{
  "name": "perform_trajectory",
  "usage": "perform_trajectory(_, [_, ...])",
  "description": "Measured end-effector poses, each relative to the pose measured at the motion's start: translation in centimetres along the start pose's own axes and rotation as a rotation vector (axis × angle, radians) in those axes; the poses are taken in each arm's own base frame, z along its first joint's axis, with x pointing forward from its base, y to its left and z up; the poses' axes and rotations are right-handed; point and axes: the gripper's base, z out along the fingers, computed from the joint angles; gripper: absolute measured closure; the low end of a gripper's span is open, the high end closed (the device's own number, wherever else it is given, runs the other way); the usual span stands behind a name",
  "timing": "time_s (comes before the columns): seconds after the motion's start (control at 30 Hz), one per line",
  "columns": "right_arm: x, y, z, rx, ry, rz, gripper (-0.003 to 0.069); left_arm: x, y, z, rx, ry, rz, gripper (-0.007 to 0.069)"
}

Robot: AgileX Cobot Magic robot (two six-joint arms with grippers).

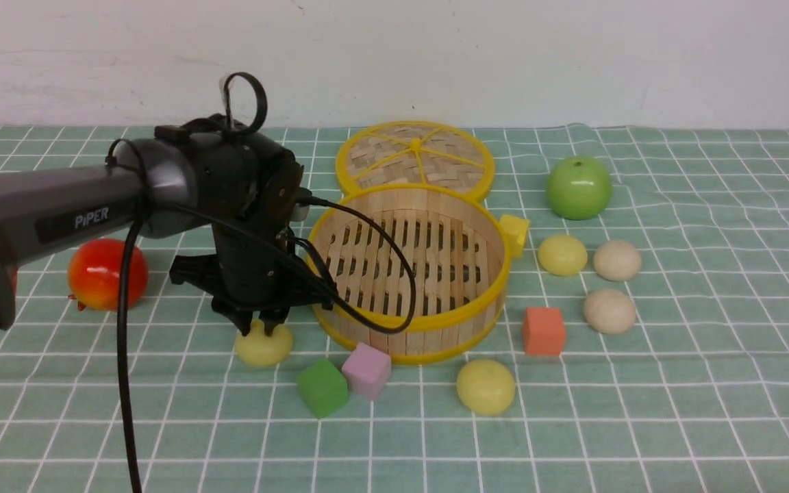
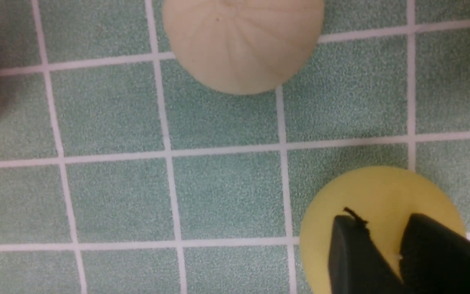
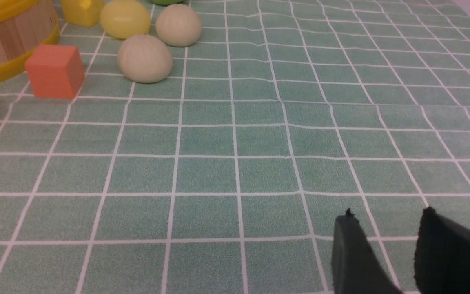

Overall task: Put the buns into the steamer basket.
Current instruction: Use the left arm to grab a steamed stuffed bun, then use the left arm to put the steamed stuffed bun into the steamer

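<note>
So the left gripper (image 1: 261, 330) points down at a slant onto a pale yellow bun (image 1: 264, 347), which sits on the green checked cloth (image 1: 641, 424) just left of the steamer basket (image 1: 429, 327). The jaws are only a little apart with the tips right on top of the bun. Honestly I can't tell if they're pinching it or just touching it. The basket's slatted floor is bare. A second yellow bun (image 1: 485, 387) lies in front of the basket. To its right there's a third yellow bun (image 1: 562, 255) with a beige bun (image 1: 617, 260) beside it, and a nearer beige bun (image 1: 610, 311) close to the orange cube (image 1: 544, 331). The left wrist view catches one more beige bun (image 2: 239, 45) near the gripper. The right gripper (image 3: 388, 216) hovers low over the cloth, jaws apart with nothing between them.
</note>
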Motion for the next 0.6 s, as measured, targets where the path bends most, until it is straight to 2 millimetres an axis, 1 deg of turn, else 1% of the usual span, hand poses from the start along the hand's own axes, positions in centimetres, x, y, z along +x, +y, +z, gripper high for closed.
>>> perform_trajectory(0.13, [0.0, 0.0, 0.0, 0.000, 0.000, 0.000, 0.0420, 0.0, 0.0, -0.1, -0.001, 0.000, 0.003, 0.0623])
perform_trajectory(0.2, [0.0, 0.0, 0.0, 0.000, 0.000, 0.000, 0.0420, 0.0, 0.1, -0.3, 0.000, -0.003, 0.002, 0.0638])
perform_trajectory(0.27, [0.0, 0.0, 0.0, 0.000, 0.000, 0.000, 0.0420, -0.1, 0.2, -0.9, 0.002, -0.012, -0.001, 0.0638])
perform_trajectory(0.37, [0.0, 0.0, 0.0, 0.000, 0.000, 0.000, 0.0420, -0.3, 0.5, -3.0, 0.017, -0.053, -0.013, 0.0638])
perform_trajectory(0.4, [0.0, 0.0, 0.0, 0.000, 0.000, 0.000, 0.0420, -0.3, 0.5, -3.0, 0.018, -0.053, -0.014, 0.0638])
perform_trajectory(0.43, [0.0, 0.0, 0.0, 0.000, 0.000, 0.000, 0.0420, -0.4, 0.8, -4.9, 0.047, -0.091, -0.030, 0.0638])
perform_trajectory(0.47, [0.0, 0.0, 0.0, 0.000, 0.000, 0.000, 0.0420, -0.4, 0.8, -5.8, 0.065, -0.108, -0.036, 0.0638])
perform_trajectory(0.5, [0.0, 0.0, 0.0, 0.000, 0.000, 0.000, 0.0420, -0.4, 0.8, -6.0, 0.070, -0.114, -0.033, 0.0638])
perform_trajectory(0.53, [0.0, 0.0, 0.0, 0.000, 0.000, 0.000, 0.0420, -0.5, 0.9, -7.6, 0.112, -0.154, -0.034, 0.0638])
perform_trajectory(0.6, [0.0, 0.0, 0.0, 0.000, 0.000, 0.000, 0.0420, -0.6, 0.6, -9.0, 0.179, -0.195, -0.036, 0.0638])
